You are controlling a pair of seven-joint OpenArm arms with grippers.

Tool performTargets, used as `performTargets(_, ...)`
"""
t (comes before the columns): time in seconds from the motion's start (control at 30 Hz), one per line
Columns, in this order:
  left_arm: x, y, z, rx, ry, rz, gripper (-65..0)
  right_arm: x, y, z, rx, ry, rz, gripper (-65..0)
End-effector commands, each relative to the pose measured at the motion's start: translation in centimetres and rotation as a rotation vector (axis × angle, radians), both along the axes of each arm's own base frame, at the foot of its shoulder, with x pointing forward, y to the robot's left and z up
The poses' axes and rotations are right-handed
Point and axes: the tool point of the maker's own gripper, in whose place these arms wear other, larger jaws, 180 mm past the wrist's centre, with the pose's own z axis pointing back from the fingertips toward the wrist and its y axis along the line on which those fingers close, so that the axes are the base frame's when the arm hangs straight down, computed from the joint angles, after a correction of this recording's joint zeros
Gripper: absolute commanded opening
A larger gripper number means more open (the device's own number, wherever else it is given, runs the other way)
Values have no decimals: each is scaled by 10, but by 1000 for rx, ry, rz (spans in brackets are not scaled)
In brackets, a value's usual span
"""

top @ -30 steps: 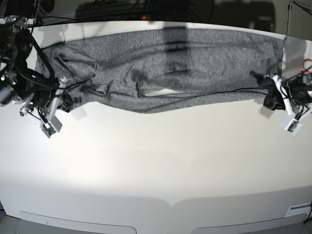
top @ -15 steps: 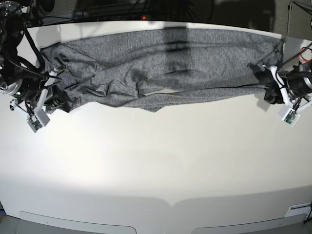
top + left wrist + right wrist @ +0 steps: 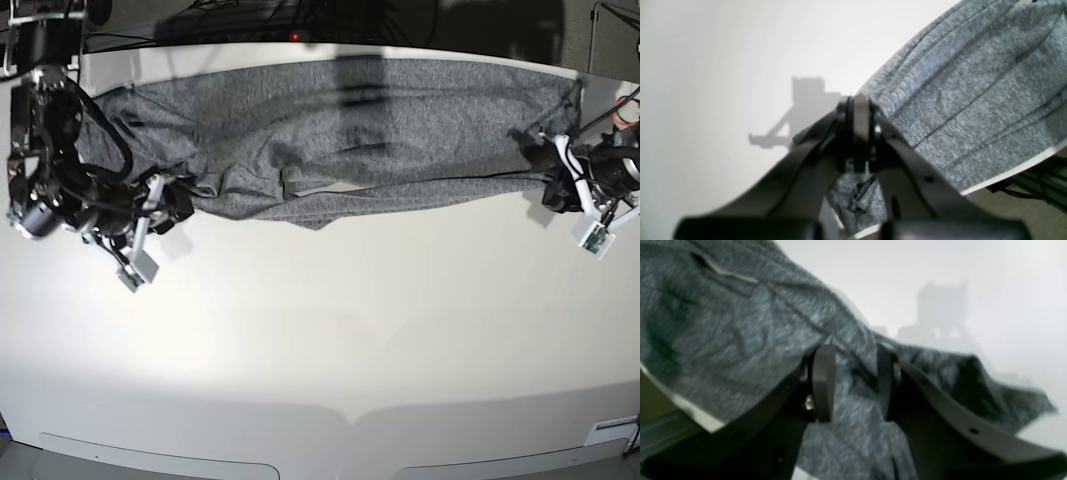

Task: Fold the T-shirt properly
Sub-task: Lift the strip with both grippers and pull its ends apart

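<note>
No container shows in any view; there is only the white table (image 3: pixel 330 330) with the T-shirt (image 3: pixel 360 130) spread along its far edge. At the left of the base view the right gripper (image 3: pixel 168 205) sits at the near edge of the shirt's bunched end, and in the right wrist view its two dark fingers (image 3: pixel 821 383) stand apart with grey cloth lying loose in the gap between them, not pinched. The T-shirt is heathered charcoal-grey knit, stretched into a long band from one side of the table to the other; it is rumpled and deeply creased toward the left, smoother across the middle, with a small fold hanging down at its near edge about the centre. At the far right the left gripper (image 3: pixel 553 180) has its jaws pressed together on the shirt's end, and the left wrist view shows the fabric (image 3: pixel 973 100) fanning away from the shut tips (image 3: pixel 858 110) in taut ridges, its end lying just inside the table's edge. Compared with half a second ago, the right arm has swung inward along the near edge and its jaws have opened, while the left arm has kept its place and grip.
</note>
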Motion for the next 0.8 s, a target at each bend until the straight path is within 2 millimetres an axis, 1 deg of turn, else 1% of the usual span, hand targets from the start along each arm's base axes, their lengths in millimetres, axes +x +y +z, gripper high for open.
performTargets(0.0, 7, 2, 12, 4, -41, -3, -650, 12, -3, 7, -12, -22, -3, -431)
performTargets(0.1, 7, 2, 12, 4, -40, -3, -650, 14, 0, -9, -37, 53, 25, -431)
performTargets(0.23, 7, 2, 12, 4, -40, -3, -650, 13, 5, -20, -64, 110, 62, -431)
performTargets(0.37, 7, 2, 12, 4, -40, -3, -650, 16, 9, -20, -61, 104, 74, -431)
performTargets(0.5, 7, 2, 12, 4, -40, -3, -650, 18, -1, -24, -123, 96, 65, -431)
performTargets(0.6, 7, 2, 12, 4, -40, -3, -650, 18, -2, -24, -126, 95, 64, -430)
performTargets(0.7, 7, 2, 12, 4, -40, -3, -650, 19, -1, -24, -120, 89, 62, -381)
performTargets(0.77, 7, 2, 12, 4, -39, -3, -650, 19, -2, -27, -116, 97, 55, -373)
